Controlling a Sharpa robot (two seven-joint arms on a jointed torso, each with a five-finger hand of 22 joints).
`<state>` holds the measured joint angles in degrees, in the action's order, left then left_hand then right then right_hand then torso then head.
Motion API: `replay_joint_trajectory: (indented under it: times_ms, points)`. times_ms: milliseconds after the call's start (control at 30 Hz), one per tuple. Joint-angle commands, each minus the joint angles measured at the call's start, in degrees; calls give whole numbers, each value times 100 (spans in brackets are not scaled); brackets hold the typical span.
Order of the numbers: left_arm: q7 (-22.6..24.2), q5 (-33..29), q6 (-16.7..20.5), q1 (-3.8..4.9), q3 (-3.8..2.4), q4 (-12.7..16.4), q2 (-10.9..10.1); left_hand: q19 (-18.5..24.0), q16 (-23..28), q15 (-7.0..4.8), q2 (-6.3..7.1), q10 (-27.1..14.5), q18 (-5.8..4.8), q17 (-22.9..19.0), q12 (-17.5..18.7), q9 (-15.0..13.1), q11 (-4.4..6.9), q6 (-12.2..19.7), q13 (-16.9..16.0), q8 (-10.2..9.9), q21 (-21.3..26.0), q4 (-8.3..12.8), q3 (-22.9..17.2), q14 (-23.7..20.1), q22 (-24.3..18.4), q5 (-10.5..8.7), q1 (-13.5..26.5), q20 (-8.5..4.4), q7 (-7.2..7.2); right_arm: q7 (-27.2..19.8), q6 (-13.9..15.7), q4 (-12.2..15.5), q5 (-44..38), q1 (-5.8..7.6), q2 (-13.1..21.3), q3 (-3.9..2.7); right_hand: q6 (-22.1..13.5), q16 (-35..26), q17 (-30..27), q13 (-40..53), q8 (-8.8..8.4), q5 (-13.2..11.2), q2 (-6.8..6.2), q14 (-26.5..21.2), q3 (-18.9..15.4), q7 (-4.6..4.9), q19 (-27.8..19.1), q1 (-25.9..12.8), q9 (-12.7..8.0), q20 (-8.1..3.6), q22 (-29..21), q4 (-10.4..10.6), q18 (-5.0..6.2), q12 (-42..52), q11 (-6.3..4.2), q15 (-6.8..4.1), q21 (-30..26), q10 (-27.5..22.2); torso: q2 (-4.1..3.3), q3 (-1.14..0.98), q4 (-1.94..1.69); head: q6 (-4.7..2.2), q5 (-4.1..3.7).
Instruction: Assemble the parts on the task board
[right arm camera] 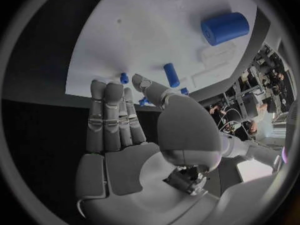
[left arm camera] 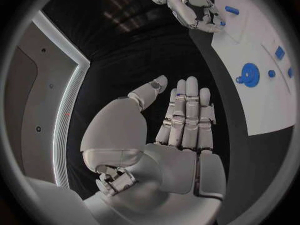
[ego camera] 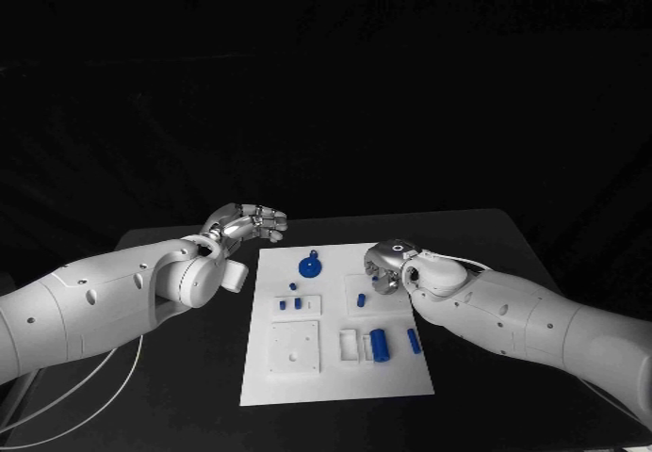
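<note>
The white task board [ego camera: 340, 377] lies in the middle of the black table. On it are a round blue part [ego camera: 311, 267], two short pegs [ego camera: 289, 304], a peg [ego camera: 362, 300], a thick blue cylinder [ego camera: 379, 345] and a longer peg [ego camera: 413, 341]. My left hand [ego camera: 252, 224] hovers over the table just off the board's far left corner, fingers straight and holding nothing [left arm camera: 181, 125]. My right hand [ego camera: 387, 264] is down at the board's far right part, also flat and holding nothing [right arm camera: 125, 130]. The right wrist view shows the cylinder [right arm camera: 225, 28] and a peg [right arm camera: 170, 75] beyond the fingertips.
Raised white blocks with holes [ego camera: 294, 347] sit on the near left of the board, and a pale slot piece [ego camera: 350, 345] lies beside the cylinder. In the left wrist view the round part [left arm camera: 250, 75] lies on the board [left arm camera: 262, 110], and my right hand [left arm camera: 194, 7] shows too.
</note>
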<state>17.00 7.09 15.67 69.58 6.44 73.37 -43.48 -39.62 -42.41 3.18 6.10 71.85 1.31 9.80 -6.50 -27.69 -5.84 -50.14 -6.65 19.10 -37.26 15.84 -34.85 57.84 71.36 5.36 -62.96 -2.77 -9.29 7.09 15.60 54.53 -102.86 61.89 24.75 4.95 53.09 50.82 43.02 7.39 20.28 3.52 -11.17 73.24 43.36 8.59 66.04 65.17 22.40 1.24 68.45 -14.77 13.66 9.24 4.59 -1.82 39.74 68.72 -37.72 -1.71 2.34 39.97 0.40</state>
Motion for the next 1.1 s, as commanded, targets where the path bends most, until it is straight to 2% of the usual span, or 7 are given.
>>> replay_joint_trajectory:
  times_ms: [33, 367, 800, 1100]
  points:
    - [41, -52, -81, 12, -7, 8, 11, 0, 20, 30, -36, -45, 13, 7, 32, 5, -4, 40, 8, 17, 31, -1, 46, 12, 6, 4, 9, 49, 15, -47, -34, -66, -5, -23, -30, 10, 59, 47, 14, 16, -5, -30, 31, 40, 60, -5, 53, -58, -4, -20, 23, 8, 135, -30, 1, -3, 34, 89, -2, 0, 1, 4, 3]
    - [17, -62, -93, 12, -7, 15, 18, -4, 32, 28, -31, -51, 16, 25, 34, 8, -6, 47, 9, 17, 35, -2, 50, 24, 9, 3, 10, 51, 13, -66, -112, -264, 6, -73, -118, 48, 115, 184, 107, 64, 18, -46, 61, 40, 156, -31, 85, -61, 7, -58, 121, 28, 134, -48, -27, -31, 135, 168, -2, -3, 6, 11, -2]
    - [-10, -63, -89, 12, -7, 20, 22, -9, 51, 28, -30, -59, 19, 46, 37, 11, -10, 58, 11, 16, 42, -5, 54, 33, 13, 1, 12, 52, 10, -76, -145, -314, 0, -93, -151, 94, 152, 264, 149, 96, 34, -42, 88, 22, 206, -46, 85, -46, 15, -74, 179, 11, 135, -57, -39, -43, 188, 213, 1, -1, 7, 28, -8]
    - [-13, -63, -86, 12, -7, 26, 29, -14, 59, 25, -34, -59, 23, 64, 37, 12, -10, 61, 12, 18, 45, -5, 53, 46, 16, 4, 6, 51, 9, -54, -73, -305, -24, -116, -186, 106, 370, 644, 337, 282, 129, -40, 178, 68, 304, -137, 227, -36, 64, -152, 394, -34, 135, 17, -143, -147, 465, 461, 2, 0, 9, 38, -21]
